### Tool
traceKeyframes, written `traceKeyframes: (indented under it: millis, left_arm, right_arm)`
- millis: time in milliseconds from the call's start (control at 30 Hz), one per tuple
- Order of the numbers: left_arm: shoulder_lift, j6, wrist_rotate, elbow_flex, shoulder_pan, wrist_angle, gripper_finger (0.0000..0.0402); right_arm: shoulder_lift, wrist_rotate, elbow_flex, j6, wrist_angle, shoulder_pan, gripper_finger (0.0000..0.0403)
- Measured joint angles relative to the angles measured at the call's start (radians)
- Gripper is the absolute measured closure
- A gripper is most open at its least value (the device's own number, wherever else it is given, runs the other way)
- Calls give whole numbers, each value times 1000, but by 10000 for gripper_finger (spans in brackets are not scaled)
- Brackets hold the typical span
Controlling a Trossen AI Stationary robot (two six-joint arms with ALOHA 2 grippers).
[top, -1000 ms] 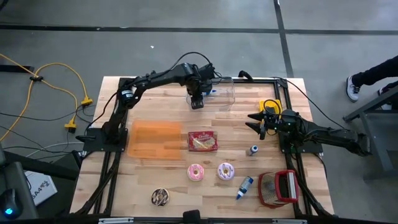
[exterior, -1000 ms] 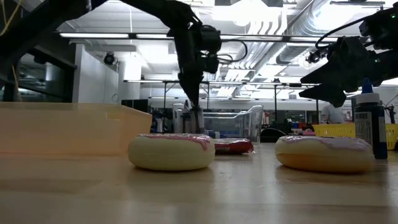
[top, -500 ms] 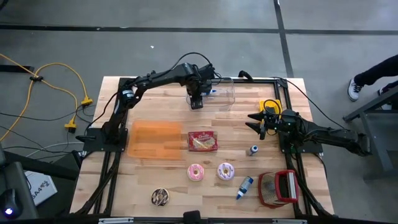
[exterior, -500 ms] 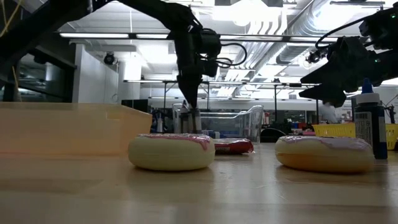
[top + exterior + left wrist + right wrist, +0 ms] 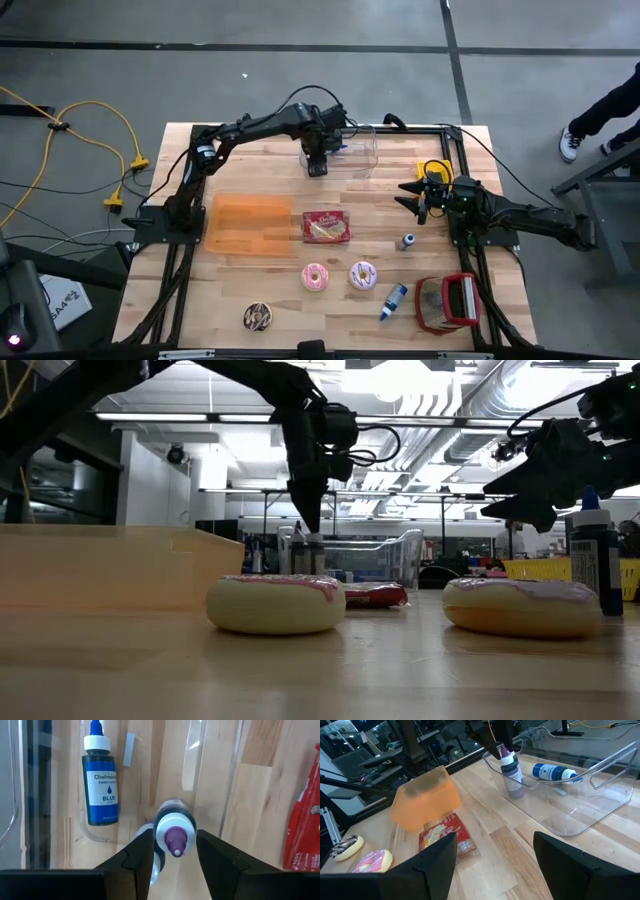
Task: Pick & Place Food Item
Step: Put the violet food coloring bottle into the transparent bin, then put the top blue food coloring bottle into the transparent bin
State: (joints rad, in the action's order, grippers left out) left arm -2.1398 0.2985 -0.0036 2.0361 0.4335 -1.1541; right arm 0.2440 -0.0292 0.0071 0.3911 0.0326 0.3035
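Purple-capped bottle (image 5: pixel 172 832) now stands upright in our clear bin (image 5: pixel 600 795), left gripper (image 5: pixel 172 851) loosening around it: placement looks done; right gripper (image 5: pixel 416 199) waits wide open, empty.

The left gripper (image 5: pixel 173 851) has spread its fingers a little wider around the purple-capped bottle (image 5: pixel 172 827), which stands upright in the clear bin (image 5: pixel 352 152).

yellow cable (image 5: pixel 95 125) on floor | person's shoe (image 5: pixel 568 142) far rt
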Motion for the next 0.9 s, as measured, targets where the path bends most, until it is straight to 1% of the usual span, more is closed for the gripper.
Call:
traceKeyframes:
  millis: [367, 533, 700, 900]
  left_arm:
    - [0, 0, -2, 6, 0, 2, 261]
    - [4, 26, -2, 62, 8, 0, 260]
    - [6, 37, -2, 130, 9, -37, 260]
    - [8, 26, -10, 137, -10, -44, 260]
  right_arm:
    - [0, 0, 0, 0, 0, 0, 152]
    - [0, 0, 0, 0, 0, 0, 152]
    - [0, 0, 0, 0, 0, 0, 152]
    - [0, 0, 0, 0, 0, 0, 152]
